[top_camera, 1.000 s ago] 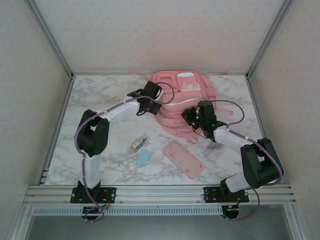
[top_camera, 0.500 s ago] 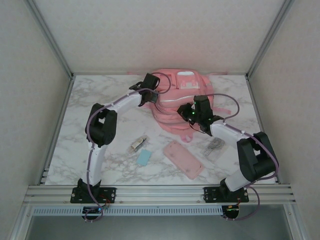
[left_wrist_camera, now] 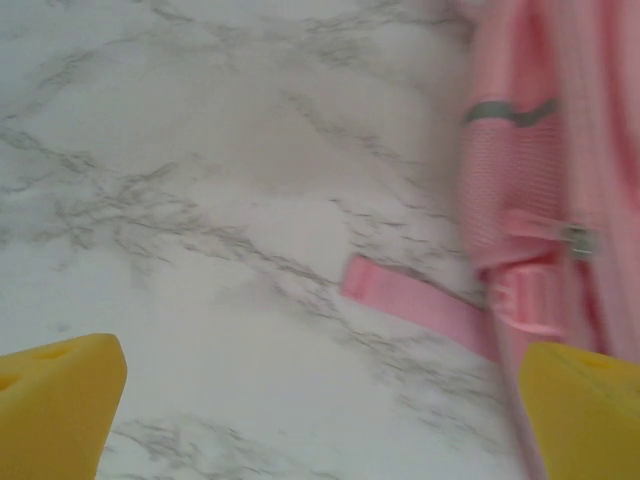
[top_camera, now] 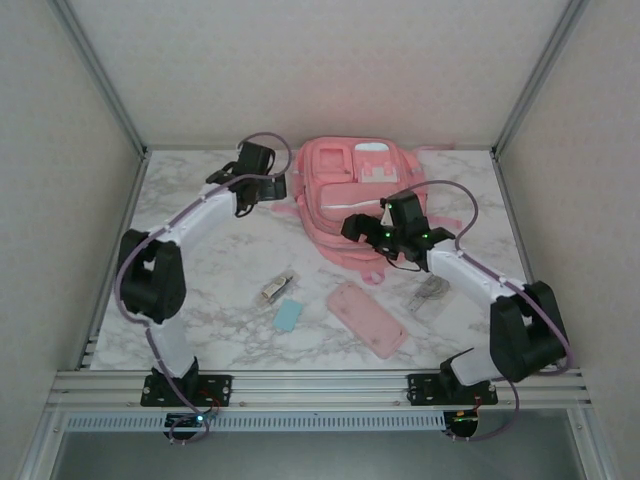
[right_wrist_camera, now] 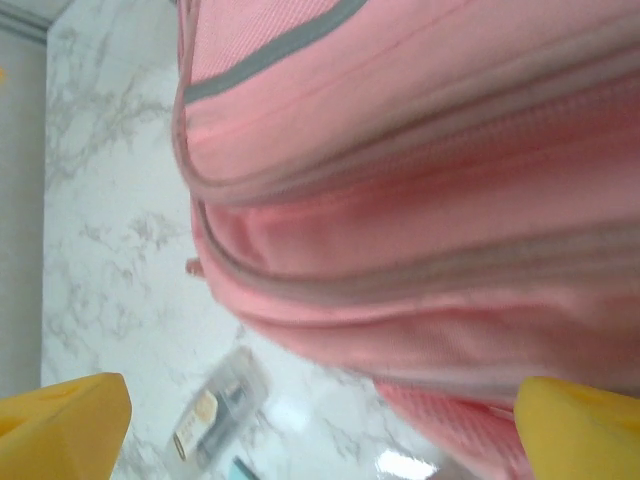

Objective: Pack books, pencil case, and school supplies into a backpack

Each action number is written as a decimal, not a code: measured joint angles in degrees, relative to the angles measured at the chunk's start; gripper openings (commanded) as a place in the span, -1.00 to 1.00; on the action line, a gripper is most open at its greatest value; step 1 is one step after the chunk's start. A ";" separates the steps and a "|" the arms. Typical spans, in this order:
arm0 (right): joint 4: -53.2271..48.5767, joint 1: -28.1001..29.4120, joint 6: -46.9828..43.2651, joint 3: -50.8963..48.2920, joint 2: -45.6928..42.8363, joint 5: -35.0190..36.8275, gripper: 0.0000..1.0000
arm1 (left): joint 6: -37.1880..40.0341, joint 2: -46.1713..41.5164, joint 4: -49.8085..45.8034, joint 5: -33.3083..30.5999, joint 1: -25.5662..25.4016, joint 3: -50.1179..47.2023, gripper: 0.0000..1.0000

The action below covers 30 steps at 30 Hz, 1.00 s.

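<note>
Backpack [top_camera: 358,200], big and pink, sits at the far middle of the table [top_camera: 200,230] with its front pockets facing up. One pink strap [left_wrist_camera: 415,300] trails flat on the marble off its left side. Nearer the arms lies the pencil case [top_camera: 367,318], flat and slanted, just in front of the backpack with a strip of marble between them. Left of the pencil case is the small light-blue block [top_camera: 288,316], and just beyond it the silvery stubby item [top_camera: 275,289], the two close together. Over on the right, a clear item [top_camera: 428,294] lies on the marble beside the right arm's forearm.

Left fingers [left_wrist_camera: 60,395] are spread wide, hanging over bare marble beside the backpack's left flank, near that loose strap, with nothing between them. Right fingers [right_wrist_camera: 65,415] are wide apart as well, close against the backpack's near side, its seams running across the gap. Whether they touch the fabric, I can't tell.
</note>
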 measured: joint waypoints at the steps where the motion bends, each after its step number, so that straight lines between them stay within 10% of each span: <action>1: -2.05 0.26 -1.03 0.00 -1.29 0.39 0.97 | -0.98 -1.66 0.33 1.38 -0.11 -1.46 1.00; 12: -24.17 10.21 -7.93 -4.26 -15.89 6.32 0.97 | -8.94 -5.95 3.15 12.96 -0.37 -13.84 1.00; 30: -24.28 19.63 -5.11 -20.46 -19.32 12.59 0.98 | -13.44 -7.10 8.02 19.50 -3.65 -15.91 1.00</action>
